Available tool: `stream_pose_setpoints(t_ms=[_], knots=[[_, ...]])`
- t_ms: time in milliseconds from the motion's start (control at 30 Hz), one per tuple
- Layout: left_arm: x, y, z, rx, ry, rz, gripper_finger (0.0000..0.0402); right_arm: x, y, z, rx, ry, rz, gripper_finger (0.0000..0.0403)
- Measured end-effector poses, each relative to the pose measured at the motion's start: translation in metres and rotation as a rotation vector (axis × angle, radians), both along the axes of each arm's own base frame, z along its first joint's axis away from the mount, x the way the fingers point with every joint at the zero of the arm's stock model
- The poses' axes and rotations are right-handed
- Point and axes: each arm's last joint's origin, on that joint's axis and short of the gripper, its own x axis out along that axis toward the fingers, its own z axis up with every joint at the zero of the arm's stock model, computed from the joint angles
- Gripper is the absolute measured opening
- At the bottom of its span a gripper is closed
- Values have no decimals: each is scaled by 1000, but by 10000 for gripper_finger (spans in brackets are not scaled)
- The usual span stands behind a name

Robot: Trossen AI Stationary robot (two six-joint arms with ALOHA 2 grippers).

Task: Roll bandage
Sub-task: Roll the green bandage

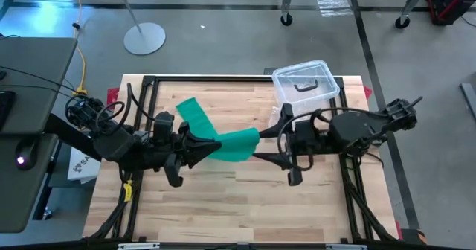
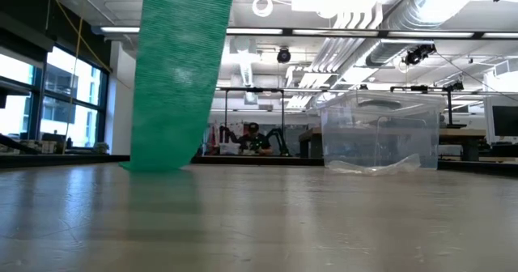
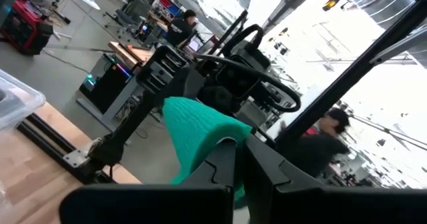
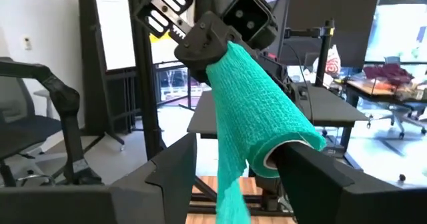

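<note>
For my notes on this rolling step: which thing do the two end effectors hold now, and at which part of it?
Both hold the bandage. The left end effector is shut on the flat strip where it leaves the roll. The right end effector pinches the rolled end.

This is a robotics lab: bare ceiling pipes (image 2: pixel 356 45), desks with monitors (image 2: pixel 503 120), and another robot arm (image 2: pixel 279 138) behind the table.

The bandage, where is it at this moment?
In the high view, the bandage is held above the table's middle between the left gripper and the right gripper, its tail trailing toward the far-left side.
</note>
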Motion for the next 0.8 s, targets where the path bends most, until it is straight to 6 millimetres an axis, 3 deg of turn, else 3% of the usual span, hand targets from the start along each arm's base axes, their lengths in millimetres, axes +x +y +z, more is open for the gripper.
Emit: stream_pose_setpoints(t_ms=[100,367,567,800], knots=[[0,0,0,2,-2,-15,6,-1,-1,1,9,-3,22,154],[0,-1,0,14,-5,-52,6,-1,-3,2,41,-2,41,13],[-6,-3,3,121,6,-61,15,-7,-5,6,74,-8,102,7],[-11,-7,5,342,22,-79,107,-16,-17,16,240,-21,162,3]])
